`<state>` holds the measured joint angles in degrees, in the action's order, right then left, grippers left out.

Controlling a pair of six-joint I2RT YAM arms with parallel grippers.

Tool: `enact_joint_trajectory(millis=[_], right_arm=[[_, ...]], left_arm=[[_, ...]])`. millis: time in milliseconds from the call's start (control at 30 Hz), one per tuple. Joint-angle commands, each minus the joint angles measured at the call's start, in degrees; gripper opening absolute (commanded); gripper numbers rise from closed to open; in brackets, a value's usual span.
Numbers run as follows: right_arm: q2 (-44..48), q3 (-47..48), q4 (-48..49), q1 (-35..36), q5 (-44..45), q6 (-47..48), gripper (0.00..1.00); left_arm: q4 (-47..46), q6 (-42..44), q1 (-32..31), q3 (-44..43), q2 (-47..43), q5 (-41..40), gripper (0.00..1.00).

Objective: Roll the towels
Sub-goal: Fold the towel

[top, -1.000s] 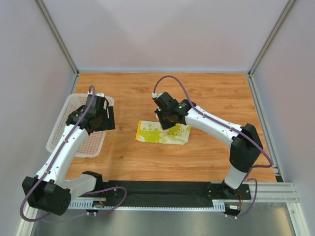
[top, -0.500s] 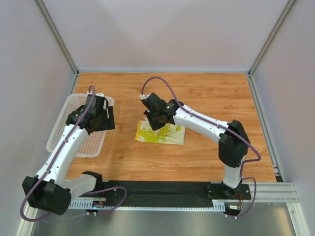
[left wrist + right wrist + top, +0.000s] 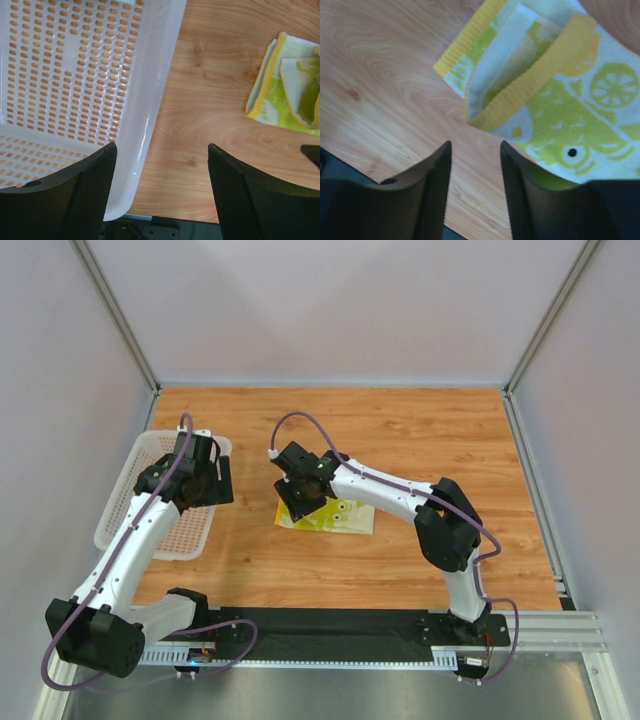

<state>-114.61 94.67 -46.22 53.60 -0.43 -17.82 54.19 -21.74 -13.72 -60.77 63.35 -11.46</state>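
Note:
A yellow-green lemon-print towel (image 3: pixel 345 515) lies on the wooden table, with one yellow-edged flap folded over at its left end (image 3: pixel 535 80). My right gripper (image 3: pixel 298 500) hovers over the towel's left end. In the right wrist view its jaws (image 3: pixel 475 143) are apart with bare wood between them, and the towel runs past the right finger. My left gripper (image 3: pixel 203 488) is open and empty over the right rim of the basket (image 3: pixel 161 146). The towel's left end also shows in the left wrist view (image 3: pixel 285 95).
A white perforated plastic basket (image 3: pixel 120 510) stands at the table's left side, and its wall (image 3: pixel 160 75) is right under my left gripper. Grey walls enclose the table. A black rail runs along the near edge.
My right gripper has moved left across the towel to its left end. The towel's right end has drawn in, so it looks shorter. The left arm has not moved.

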Motion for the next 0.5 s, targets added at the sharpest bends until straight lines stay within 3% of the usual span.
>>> enact_joint_trajectory(millis=[0, 133, 233, 333, 467], right_arm=[[-0.79, 2.36, 5.51, 1.06, -5.37, 0.77, 0.51], [1.57, 3.06, 6.66, 0.98, -3.80, 0.60, 0.63], [8.50, -1.67, 8.94, 0.54, 0.33, 0.16, 0.71], [17.64, -11.06, 11.41, -2.44, 2.54, -2.64, 0.73], [28.89, -25.82, 14.39, -10.17, -2.37, -8.36, 0.73]], left_arm=[[-0.23, 0.73, 0.53, 0.13, 0.10, 0.04, 0.79], [-0.23, 0.82, 0.53, 0.13, 0.98, -0.05, 0.79], [-0.14, 0.73, 0.53, -0.31, 1.86, 0.39, 0.79], [-0.75, 0.03, 0.53, -1.10, 2.30, 4.68, 0.79], [-4.53, -2.16, -0.34, -1.54, 4.32, 13.65, 0.78]])
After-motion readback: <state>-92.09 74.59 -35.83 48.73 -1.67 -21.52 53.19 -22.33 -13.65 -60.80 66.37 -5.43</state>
